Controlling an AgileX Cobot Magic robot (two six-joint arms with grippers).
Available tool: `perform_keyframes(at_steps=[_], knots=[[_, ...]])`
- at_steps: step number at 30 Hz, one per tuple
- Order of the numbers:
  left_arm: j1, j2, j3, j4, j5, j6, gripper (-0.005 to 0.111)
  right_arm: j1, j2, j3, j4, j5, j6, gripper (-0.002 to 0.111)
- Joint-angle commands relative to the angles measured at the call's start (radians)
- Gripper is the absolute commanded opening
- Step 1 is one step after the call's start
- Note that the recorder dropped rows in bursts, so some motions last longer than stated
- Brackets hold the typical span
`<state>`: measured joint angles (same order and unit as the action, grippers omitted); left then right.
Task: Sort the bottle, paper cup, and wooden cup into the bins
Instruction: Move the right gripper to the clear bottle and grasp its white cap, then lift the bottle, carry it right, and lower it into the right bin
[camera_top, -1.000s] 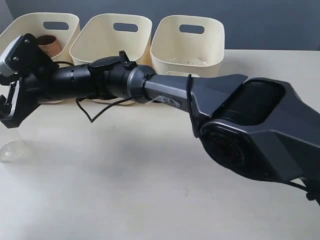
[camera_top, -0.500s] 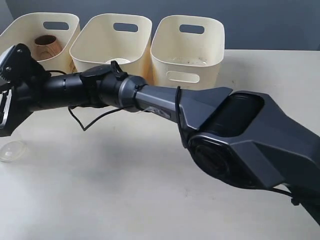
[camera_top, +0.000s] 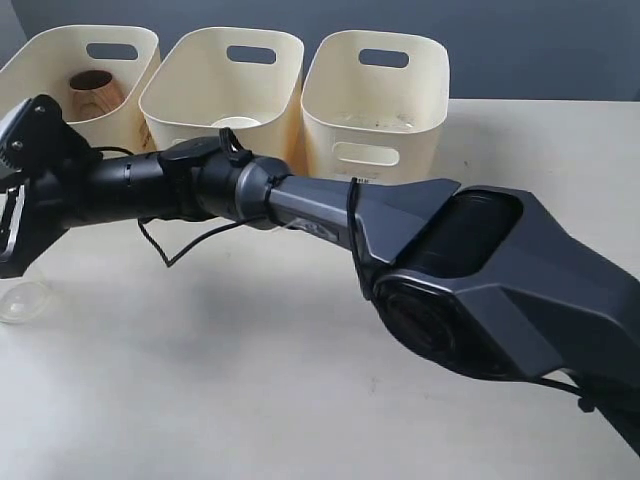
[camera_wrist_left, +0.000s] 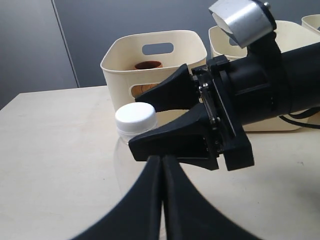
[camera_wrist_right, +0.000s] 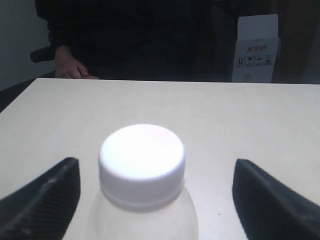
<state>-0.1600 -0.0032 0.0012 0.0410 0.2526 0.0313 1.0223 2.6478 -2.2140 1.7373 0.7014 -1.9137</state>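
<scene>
The clear bottle (camera_wrist_right: 141, 165) with its white cap stands upright on the table at the far left; only its clear body (camera_top: 22, 300) shows in the exterior view. My right gripper (camera_wrist_right: 156, 165) reaches across to it and is open, one finger on each side of the cap (camera_wrist_left: 135, 117) with gaps on both sides. My left gripper (camera_wrist_left: 162, 200) is shut and empty, close beside the bottle. The wooden cup (camera_top: 90, 90) sits in the left bin (camera_top: 60, 35). The paper cup's rim (camera_top: 238, 123) shows in the middle bin (camera_top: 200, 45). The right bin (camera_top: 420, 60) holds none of them.
The right arm (camera_top: 480, 270) stretches across the table in front of the bins, with a loose cable (camera_top: 165, 240) hanging under it. A person's hand (camera_wrist_right: 70, 65) and a cardboard box (camera_wrist_right: 256, 47) lie beyond the table's far edge.
The right gripper has moved left and down over the bottle, uncovering the wooden cup in the left bin. The bottle has stayed put.
</scene>
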Motion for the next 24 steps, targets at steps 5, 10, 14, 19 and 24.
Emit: perform_keyframes(at_steps=[5,10,14,19,24], knots=[[-0.003,0.003,-0.001,-0.002,-0.014,-0.003,0.0,0.016,0.002,-0.018,0.007,-0.001,-0.021,0.076],[-0.003,0.003,-0.001,-0.002,-0.014,-0.003,0.0,0.021,0.022,-0.067,0.007,-0.019,0.002,0.064],[-0.003,0.003,-0.001,-0.002,-0.014,-0.003,0.0,0.026,0.031,-0.082,0.007,-0.061,0.035,0.023],[-0.003,0.003,-0.001,-0.002,-0.014,-0.003,0.0,0.026,0.032,-0.083,0.007,-0.057,0.044,0.002],[-0.003,0.003,-0.001,-0.002,-0.014,-0.003,0.0,0.026,0.032,-0.083,0.007,-0.056,0.048,-0.001]])
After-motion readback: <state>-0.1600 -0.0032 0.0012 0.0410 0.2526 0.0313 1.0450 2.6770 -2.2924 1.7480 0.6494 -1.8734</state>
